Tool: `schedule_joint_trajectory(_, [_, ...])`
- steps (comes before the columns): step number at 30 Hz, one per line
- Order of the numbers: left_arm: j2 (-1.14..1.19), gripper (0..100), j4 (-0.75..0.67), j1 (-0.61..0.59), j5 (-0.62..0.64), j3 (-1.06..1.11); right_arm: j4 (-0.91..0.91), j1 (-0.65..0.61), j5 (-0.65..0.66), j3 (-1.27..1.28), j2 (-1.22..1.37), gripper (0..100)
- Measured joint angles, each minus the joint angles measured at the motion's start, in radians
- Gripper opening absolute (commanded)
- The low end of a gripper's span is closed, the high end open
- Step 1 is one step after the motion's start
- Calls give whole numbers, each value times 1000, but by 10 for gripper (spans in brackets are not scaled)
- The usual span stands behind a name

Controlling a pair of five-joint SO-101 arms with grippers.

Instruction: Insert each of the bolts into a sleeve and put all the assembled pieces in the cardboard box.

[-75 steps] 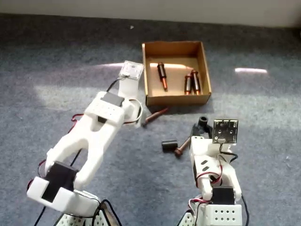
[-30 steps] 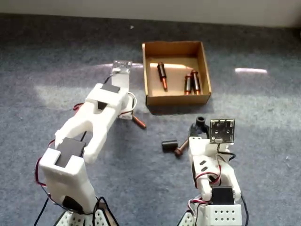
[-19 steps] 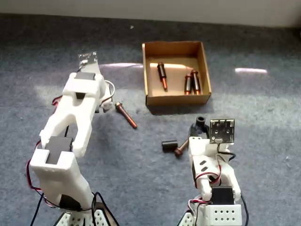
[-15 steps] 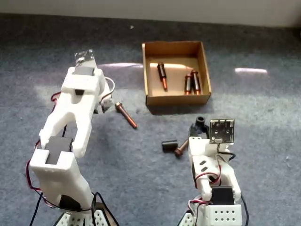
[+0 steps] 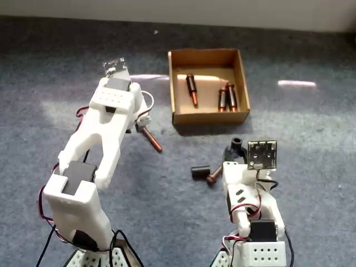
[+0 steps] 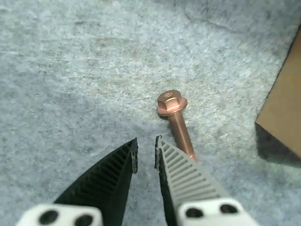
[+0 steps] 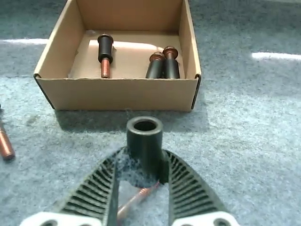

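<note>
A copper bolt lies loose on the carpet to the left of the cardboard box. My left gripper hangs over its head end. In the left wrist view the left gripper is open by a narrow gap with nothing in it, and the bolt lies just past the grey fingertip. My right gripper is shut on an upright black sleeve in front of the box. The box holds three assembled pieces. A second bolt and a loose sleeve lie beside the right gripper.
Grey carpet covers the whole work surface, with free room left of the left arm and right of the box. The box's front wall stands close ahead of the held sleeve. A bolt's threaded tip shows at the right wrist view's edge.
The left arm pulled the bolt away from the box front, let it go and swung left. Now it has come back right over the bolt's head. The right arm kept still.
</note>
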Motion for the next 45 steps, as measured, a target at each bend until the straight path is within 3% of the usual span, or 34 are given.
schedule_joint_trajectory(3, [8, 103, -37, -2, 0, -2, 0, 0, 0, 0, 0, 6])
schedule_joint_trajectory(11, [167, 257, -72, 5, 32, -66, 0, -2, 14, 0, 0, 6])
schedule_joint_trajectory(26, [170, 259, 121, 55, 83, -207, -2, -2, 40, 3, 0, 6])
schedule_joint_trajectory(32, [161, 259, 75, 118, 83, -207, -2, -5, 40, 3, -6, 6])
schedule_joint_trajectory(38, [267, 259, -26, 112, 83, -210, -2, -5, 40, 3, -6, 6])
schedule_joint_trajectory(45, [354, 249, -34, 75, 80, -279, -2, -5, 40, 3, -6, 6])
